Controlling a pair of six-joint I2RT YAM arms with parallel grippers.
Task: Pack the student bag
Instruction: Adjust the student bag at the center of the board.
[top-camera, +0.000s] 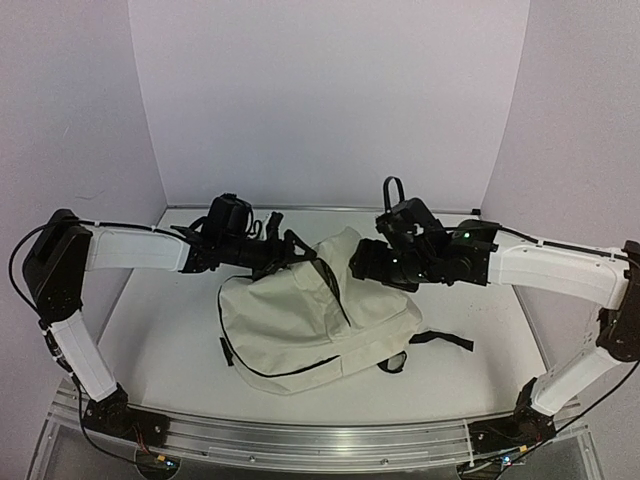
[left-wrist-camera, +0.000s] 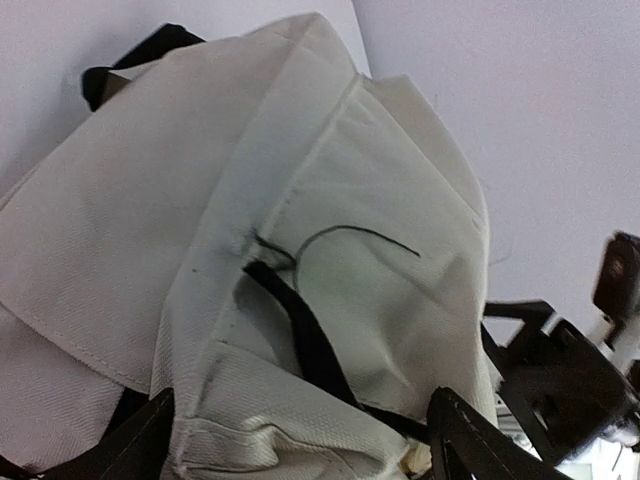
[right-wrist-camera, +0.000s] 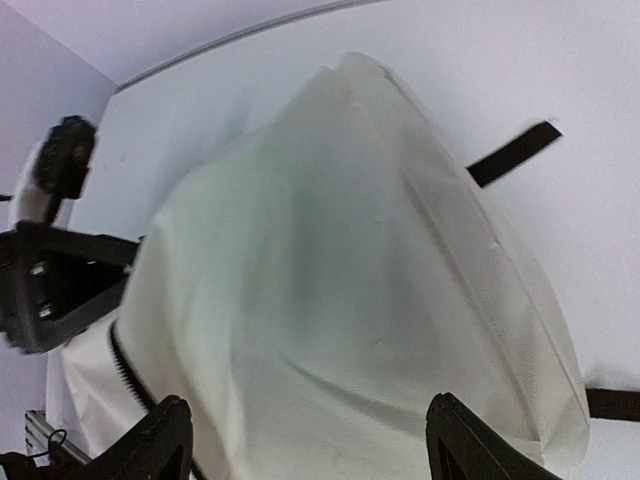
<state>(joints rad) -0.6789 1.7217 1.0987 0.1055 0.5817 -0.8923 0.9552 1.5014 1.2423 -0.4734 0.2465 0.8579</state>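
Left claw (left-wrist-camera: 302, 400) and right claw (right-wrist-camera: 307, 403) both gape wide against the cream student bag (top-camera: 300, 320), perhaps touching canvas.

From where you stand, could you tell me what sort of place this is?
Likely a robot test booth: plain white walls box in a white table, with a metal mounting rail along its near edge.

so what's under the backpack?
Under the cream backpack: white table and black straps poking out on the right arm's side. Anything else beneath is hidden by the canvas.
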